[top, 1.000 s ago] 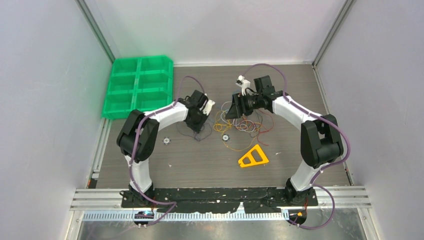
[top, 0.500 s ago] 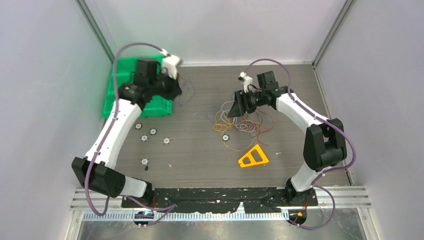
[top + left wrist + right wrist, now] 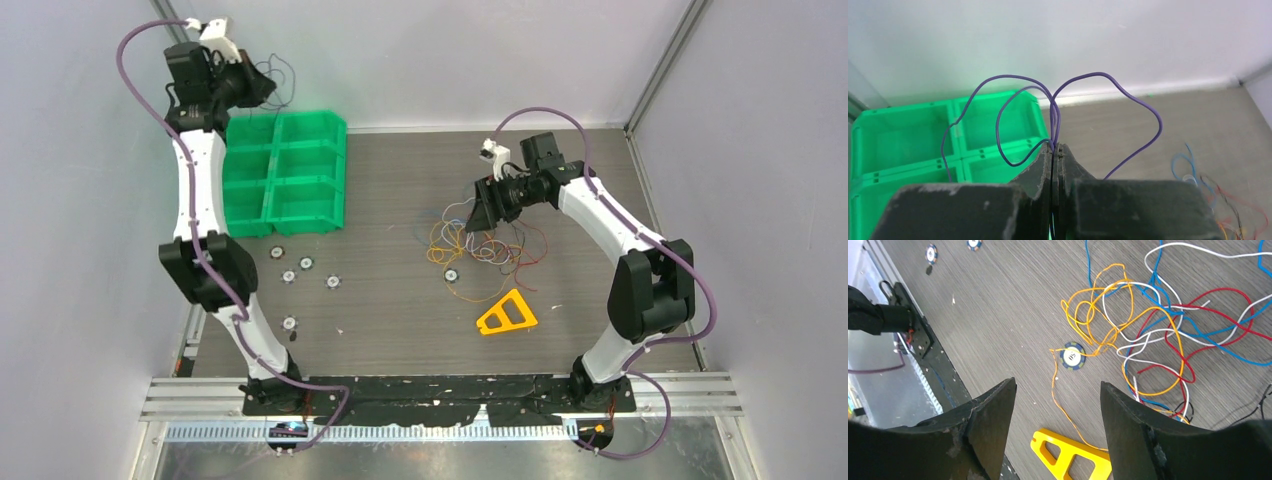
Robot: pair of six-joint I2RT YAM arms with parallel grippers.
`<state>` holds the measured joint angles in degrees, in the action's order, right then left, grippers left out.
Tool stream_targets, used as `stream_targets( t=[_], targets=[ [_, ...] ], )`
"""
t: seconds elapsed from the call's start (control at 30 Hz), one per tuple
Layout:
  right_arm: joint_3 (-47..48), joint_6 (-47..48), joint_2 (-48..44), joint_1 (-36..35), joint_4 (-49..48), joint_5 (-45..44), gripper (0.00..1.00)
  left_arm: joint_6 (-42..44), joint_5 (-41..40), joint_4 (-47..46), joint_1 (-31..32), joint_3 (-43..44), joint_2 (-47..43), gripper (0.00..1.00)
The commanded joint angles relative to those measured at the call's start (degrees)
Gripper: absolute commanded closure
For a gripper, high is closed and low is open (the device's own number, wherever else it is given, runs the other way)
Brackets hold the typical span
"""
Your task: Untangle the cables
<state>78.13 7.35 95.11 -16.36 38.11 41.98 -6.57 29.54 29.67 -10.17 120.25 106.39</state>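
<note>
Left gripper (image 3: 250,88) is up in the far left corner, above the back edge of the green bin (image 3: 285,175). In the wrist view its fingers are pressed together on a thin purple wire (image 3: 1013,120), which loops up from the pinch point and hangs free in the air. This wire is well apart from the rest. Right gripper (image 3: 1057,390) hovers over the remaining cables (image 3: 1148,330), fingers spread apart and nothing between them. The cables are orange, blue, white, red and black strands, lying in a loose tangle on the table (image 3: 400,310) at centre right. A blue-and-white chip (image 3: 1072,356) lies at the near edge of the tangle with an orange strand touching it. A yellow triangular piece (image 3: 507,314) sits just nearer the arm bases. We note five more chips (image 3: 306,263) scattered near the bin.
</note>
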Motion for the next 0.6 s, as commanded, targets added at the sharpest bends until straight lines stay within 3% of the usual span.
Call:
stream_targets(
  t=[0.0, 0.1, 0.33, 0.57],
  targets=[
    [2.6, 5.4, -0.2, 0.1, 2.7, -1.8, 0.32, -15.8, 2.4, -18.3, -6.0, 2.9, 8.7, 1.0],
    [4.1, 6.8, 2.0, 0.1, 5.2, -1.7, 0.32, -21.7, 2.8, -26.1, -8.3, 6.5, 16.6, 1.0],
    [5.1, 9.9, 6.0, 0.1, 9.7, -0.9, 0.31, -22.8, -0.8, -36.3, -9.7, 11.1, 29.1, 1.0],
    [12.0, 12.3, 10.3, 0.1, 17.2, -0.9, 0.31, -18.3, -10.4, -32.1, -10.3, 15.4, 36.9, 1.0]
  ],
)
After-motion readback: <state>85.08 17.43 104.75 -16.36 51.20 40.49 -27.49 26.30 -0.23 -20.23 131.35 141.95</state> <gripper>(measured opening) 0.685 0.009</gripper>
